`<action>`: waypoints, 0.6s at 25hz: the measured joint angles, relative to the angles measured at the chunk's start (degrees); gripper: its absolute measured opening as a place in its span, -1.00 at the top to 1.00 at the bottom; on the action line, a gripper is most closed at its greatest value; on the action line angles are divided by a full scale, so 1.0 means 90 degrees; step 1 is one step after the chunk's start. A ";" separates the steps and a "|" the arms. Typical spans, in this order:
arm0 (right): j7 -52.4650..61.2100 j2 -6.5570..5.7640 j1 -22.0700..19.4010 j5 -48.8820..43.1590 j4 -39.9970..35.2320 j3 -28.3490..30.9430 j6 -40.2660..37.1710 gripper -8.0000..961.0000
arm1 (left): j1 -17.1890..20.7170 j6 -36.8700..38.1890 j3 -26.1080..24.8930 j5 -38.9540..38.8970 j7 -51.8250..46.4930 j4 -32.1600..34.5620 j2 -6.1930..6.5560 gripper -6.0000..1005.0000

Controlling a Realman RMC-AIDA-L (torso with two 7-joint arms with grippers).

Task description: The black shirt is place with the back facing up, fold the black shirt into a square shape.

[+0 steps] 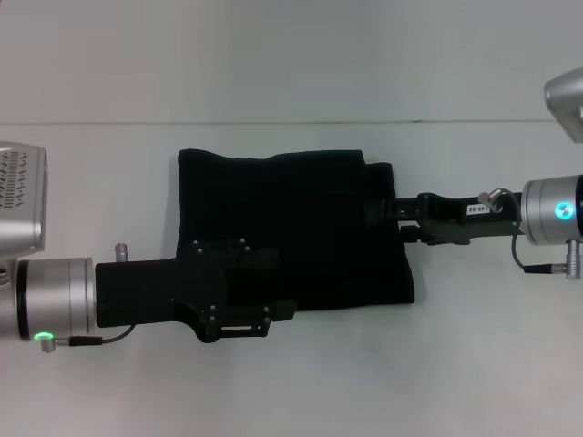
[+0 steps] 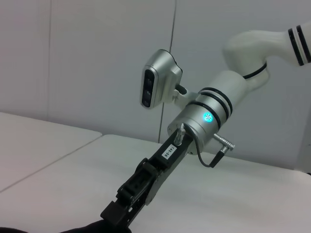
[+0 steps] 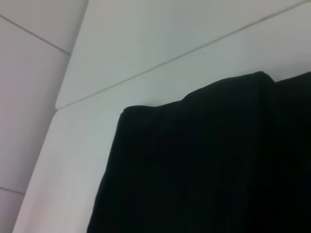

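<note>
You are in a robot test room, it looks like a lab. The white table is plain, the pale panel wall behind has no decoration, and only the black shirt lies there.

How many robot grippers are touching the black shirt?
2. The left gripper lies over the black shirt at its near left corner; the right gripper meets its right edge. Actual contact is hard to confirm.

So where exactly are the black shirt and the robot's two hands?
black shirt (image 1: 291, 205): head view, middle of the folded cloth.
left hand (image 1: 278, 287): head view, its front end over the shirt's near edge.
right hand (image 1: 387, 214): head view, its tip at the shirt's right edge.
</note>
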 joint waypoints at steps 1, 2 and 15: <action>0.0001 0.0016 -0.0002 0.0002 0.0026 0.0000 0.0069 -0.83 | 0.0002 -0.0002 -0.0007 0.0001 0.0000 -0.0005 0.0000 -0.44; 0.0002 0.0036 -0.0004 0.0008 0.0053 0.0001 0.0137 -0.83 | 0.0004 -0.0004 -0.0012 0.0002 0.0001 -0.0010 0.0000 -0.44; -0.0024 0.0405 0.0008 0.0059 0.0161 0.0021 0.0856 -0.83 | -0.0001 -0.0037 -0.0068 -0.0027 -0.0029 -0.0023 0.0019 -0.44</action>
